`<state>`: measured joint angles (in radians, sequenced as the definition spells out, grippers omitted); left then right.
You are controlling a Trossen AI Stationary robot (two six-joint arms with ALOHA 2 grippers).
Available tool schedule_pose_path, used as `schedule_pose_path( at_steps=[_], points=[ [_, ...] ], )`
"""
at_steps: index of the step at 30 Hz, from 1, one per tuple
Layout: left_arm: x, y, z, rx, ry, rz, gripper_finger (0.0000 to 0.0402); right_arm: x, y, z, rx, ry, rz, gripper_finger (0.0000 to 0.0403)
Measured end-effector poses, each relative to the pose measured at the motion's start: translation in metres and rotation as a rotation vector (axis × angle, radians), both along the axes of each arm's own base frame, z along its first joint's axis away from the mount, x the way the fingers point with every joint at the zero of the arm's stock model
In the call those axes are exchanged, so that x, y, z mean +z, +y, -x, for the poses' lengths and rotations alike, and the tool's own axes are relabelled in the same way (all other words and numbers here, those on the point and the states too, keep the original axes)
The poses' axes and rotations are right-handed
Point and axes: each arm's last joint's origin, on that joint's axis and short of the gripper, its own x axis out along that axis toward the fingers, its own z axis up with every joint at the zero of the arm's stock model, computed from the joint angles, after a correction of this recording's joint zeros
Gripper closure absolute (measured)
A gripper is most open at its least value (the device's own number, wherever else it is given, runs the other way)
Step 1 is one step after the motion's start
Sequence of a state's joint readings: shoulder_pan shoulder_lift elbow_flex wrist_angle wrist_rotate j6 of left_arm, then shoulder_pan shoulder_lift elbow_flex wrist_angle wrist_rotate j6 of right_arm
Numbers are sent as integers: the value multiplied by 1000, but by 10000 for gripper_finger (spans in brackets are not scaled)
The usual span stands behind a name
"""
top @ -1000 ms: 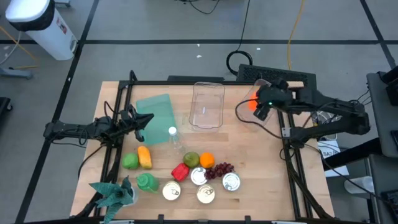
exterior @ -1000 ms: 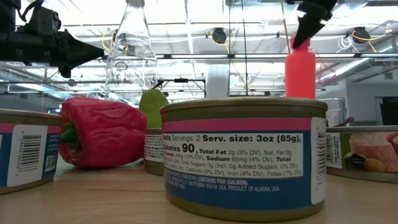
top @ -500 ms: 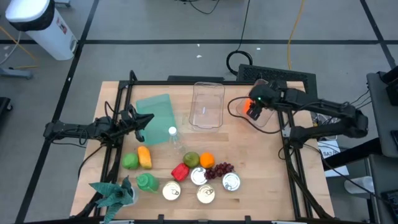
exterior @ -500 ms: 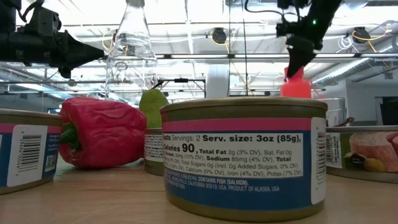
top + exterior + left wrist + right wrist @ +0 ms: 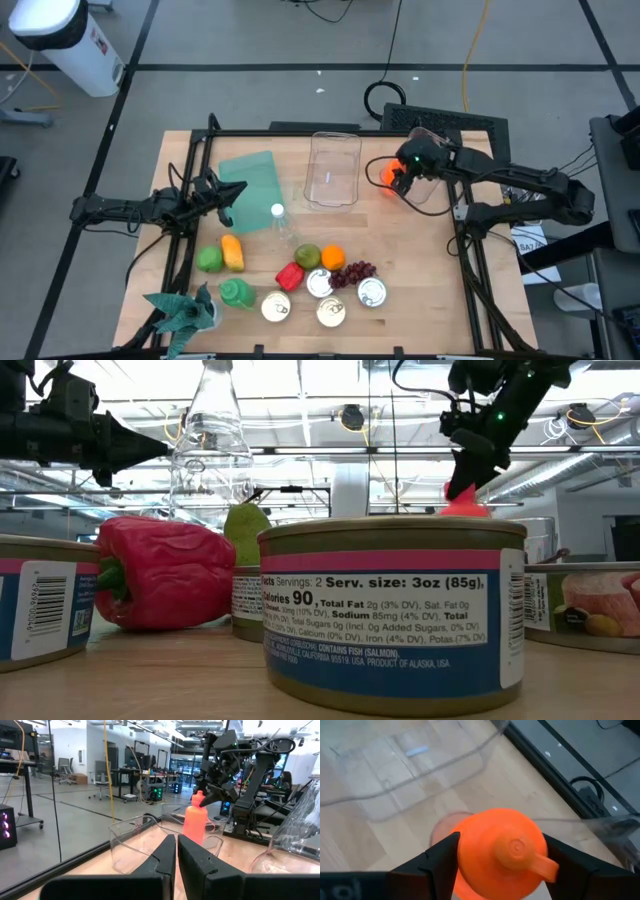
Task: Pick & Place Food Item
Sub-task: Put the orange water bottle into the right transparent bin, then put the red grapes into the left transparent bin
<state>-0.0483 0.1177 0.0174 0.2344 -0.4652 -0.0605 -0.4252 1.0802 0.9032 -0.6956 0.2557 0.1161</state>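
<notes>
Tuna cans (image 5: 329, 300), red pepper (image 5: 160, 572), water bottle (image 5: 282, 224).

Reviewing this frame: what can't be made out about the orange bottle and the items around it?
- Orange bottle, low view: its body is hidden behind the salmon can.
- Right hand, right wrist view: whether the bottle's base touches the table is hidden by its own cap.
- Labels on the cans, high view: too small to read.
- Left hand, left wrist view: cut off by the frame edge.

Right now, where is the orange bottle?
In the high view the orange bottle stands at the table's far right, just right of the clear tub, with the right gripper around its top.
</notes>
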Motion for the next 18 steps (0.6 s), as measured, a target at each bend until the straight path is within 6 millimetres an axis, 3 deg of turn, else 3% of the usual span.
schedule_pose_path(
  at_steps=[4,10,18],
  points=[
    [0,0,0,0,0,0,376,3,1,1,9,-21,13,133],
    [0,0,0,1,8,-5,376,25,6,13,10,-117,68,80],
    [0,0,0,0,8,-5,376,80,22,43,83,-418,226,54]
  ],
)
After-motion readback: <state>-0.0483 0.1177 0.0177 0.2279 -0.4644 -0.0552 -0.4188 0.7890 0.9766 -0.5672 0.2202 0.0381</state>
